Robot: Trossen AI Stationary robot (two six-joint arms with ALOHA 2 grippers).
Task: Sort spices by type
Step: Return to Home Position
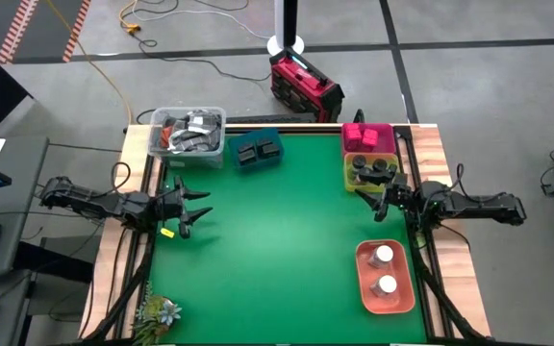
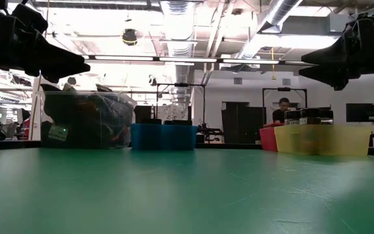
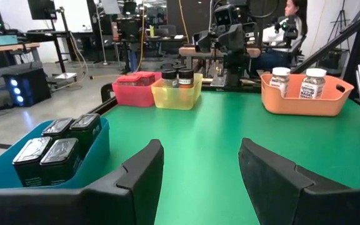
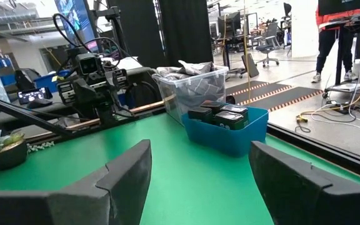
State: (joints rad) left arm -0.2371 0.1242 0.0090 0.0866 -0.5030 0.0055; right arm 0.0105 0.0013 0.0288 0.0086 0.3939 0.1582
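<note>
1. A green table mat (image 1: 277, 250) in an open workshop, with desks and a seated person beyond, shows no loose container between the two arms.
2. Sorting looks finished: each kind of spice sits in its own tray, and only parking the arms appears left.
3. The left gripper (image 3: 200, 153), fingers spread and holding nothing, hangs well short of the teal tray (image 1: 256, 165), where the dark tins (image 1: 258, 151) stand upright.
4. The right gripper (image 4: 199, 153), likewise spread and empty, hovers just beside the yellow tray (image 1: 349, 181) of dark-lidded jars (image 1: 368, 164).
5. Past that tray, magenta boxes (image 1: 361, 136) fill the pink tray (image 1: 385, 144).
6. On the right gripper's opposite side, white-capped jars (image 1: 385, 269) stand upright in the salmon tray (image 1: 364, 288).
</note>
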